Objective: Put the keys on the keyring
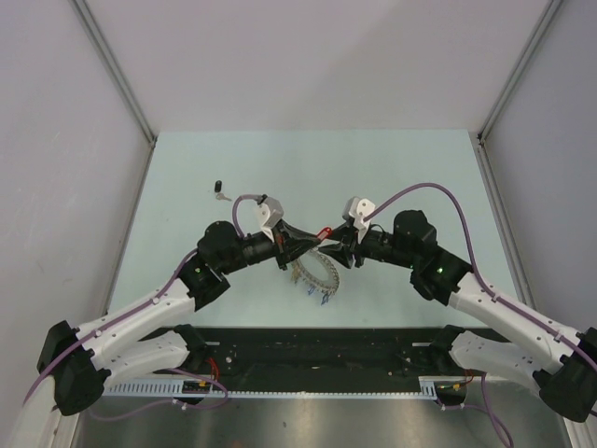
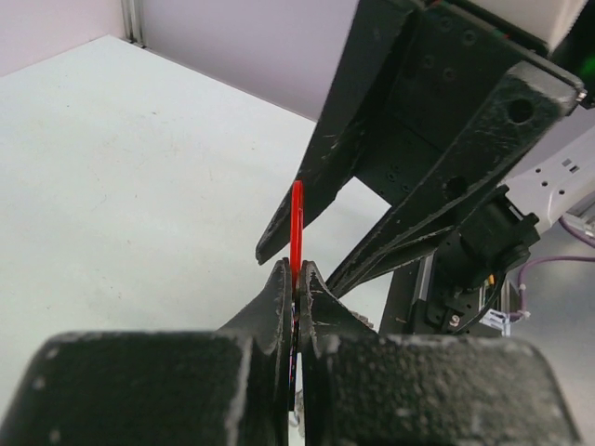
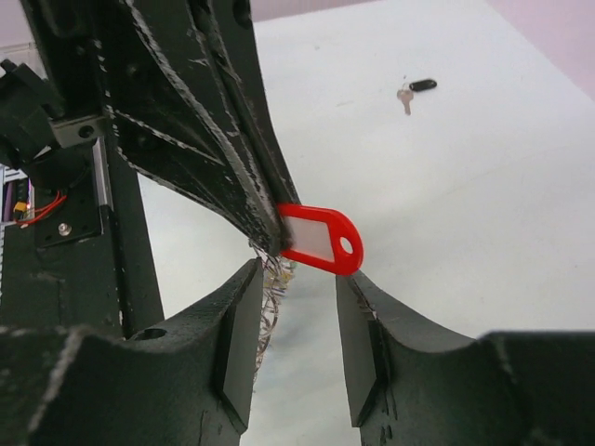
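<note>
My left gripper (image 1: 312, 241) (image 2: 297, 279) is shut on a flat red plastic key head (image 1: 326, 233) (image 2: 297, 228) (image 3: 321, 239) with a white label window and a hole at its free end. No metal blade shows. The keyring (image 1: 317, 273), a silver wire ring fringed with small coloured keys, sits just below both grippers; its wire loops (image 3: 270, 288) hang under the left fingers. I cannot tell whether it is joined to the red head. My right gripper (image 1: 343, 250) (image 3: 297, 271) is open, its fingertips just under the red head, with the right fingertip nearly touching it.
A small silver key and a black fob lie alone on the pale table (image 1: 410, 177), far left of the grippers. Grey walls with metal rails stand on both sides. A black strip runs along the near edge by the arm bases.
</note>
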Tool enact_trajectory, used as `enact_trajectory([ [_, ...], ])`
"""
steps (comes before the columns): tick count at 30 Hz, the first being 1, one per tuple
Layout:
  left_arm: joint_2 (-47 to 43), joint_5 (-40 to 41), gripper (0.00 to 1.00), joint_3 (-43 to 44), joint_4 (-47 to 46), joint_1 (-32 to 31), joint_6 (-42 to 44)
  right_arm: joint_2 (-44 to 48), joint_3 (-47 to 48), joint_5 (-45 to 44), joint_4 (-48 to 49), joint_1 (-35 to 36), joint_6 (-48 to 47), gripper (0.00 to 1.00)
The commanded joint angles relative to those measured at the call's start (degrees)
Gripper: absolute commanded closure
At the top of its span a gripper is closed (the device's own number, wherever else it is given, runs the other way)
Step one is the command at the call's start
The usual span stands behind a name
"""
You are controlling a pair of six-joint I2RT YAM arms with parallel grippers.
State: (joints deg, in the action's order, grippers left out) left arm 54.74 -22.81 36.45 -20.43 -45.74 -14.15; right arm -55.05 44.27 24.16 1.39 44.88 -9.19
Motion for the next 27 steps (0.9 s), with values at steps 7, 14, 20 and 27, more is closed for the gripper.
enact_trajectory([
  [7,-1.4,3.6,1.0,0.5,-9.4,-0.2,-7.1,1.5,-1.6,-4.0,5.1,2.8,-2.4,0.6],
  [14,-1.2,3.6,1.0,0.8,-9.5,-0.3,-8.2,2.7,-3.0,-9.7,6.7,4.5,-3.1,0.62],
  [20,-0.9,3.5,0.99,1.3,-8.4,-0.3,-7.6,3.9,-3.5,-12.6,9.2,4.9,-2.4,0.64],
  [27,-0.3,3.3,1.0,1.7,-8.1,-0.4,-7.5,3.5,-3.8,-13.8,11.6,5.2,-1.3,0.64],
])
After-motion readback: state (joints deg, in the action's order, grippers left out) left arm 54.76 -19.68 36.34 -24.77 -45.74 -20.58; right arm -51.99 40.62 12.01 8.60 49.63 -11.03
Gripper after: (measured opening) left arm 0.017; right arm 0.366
